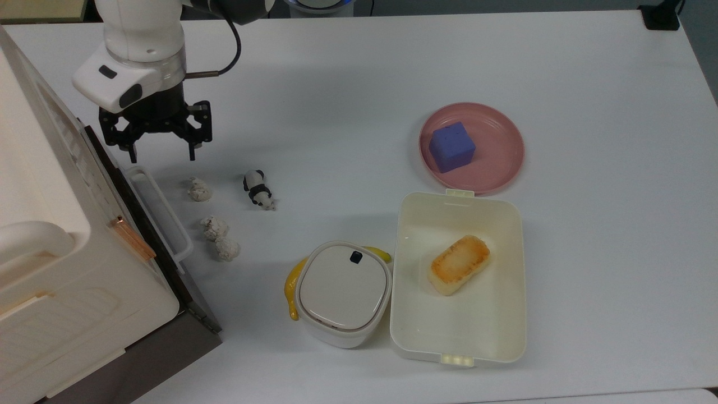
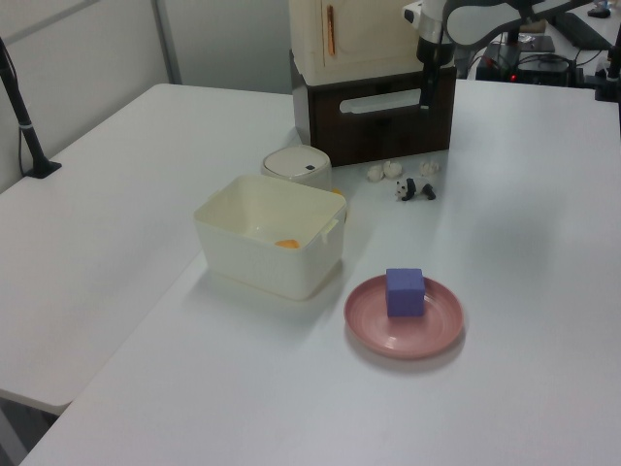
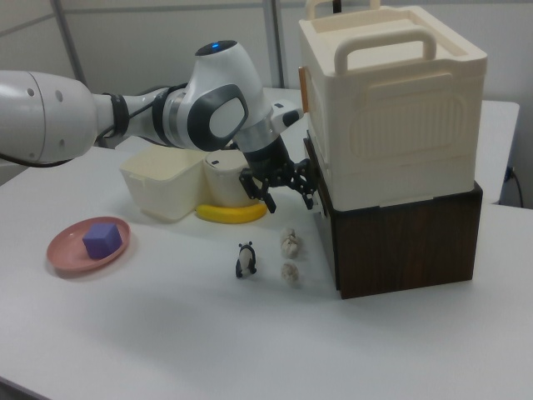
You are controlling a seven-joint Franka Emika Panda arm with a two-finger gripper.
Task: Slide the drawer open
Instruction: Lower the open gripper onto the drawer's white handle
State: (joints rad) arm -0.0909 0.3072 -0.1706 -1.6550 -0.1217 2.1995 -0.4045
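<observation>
Just beside the drawer (image 1: 120, 185), the gripper (image 1: 162, 152) hangs with fingers spread above the handle's (image 1: 160, 216) near end; descending off-centre could slip off or scatter nearby white lumps (image 1: 199, 189).

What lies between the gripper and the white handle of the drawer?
Nothing: in the top view the open gripper is just beyond the upper end of the drawer handle, with bare table between. The white lumps lie beside that stretch.

Dark brown drawer (image 2: 378, 121) with white loop handle (image 1: 160, 216), closed, under a cream box, at the top view's left
</observation>
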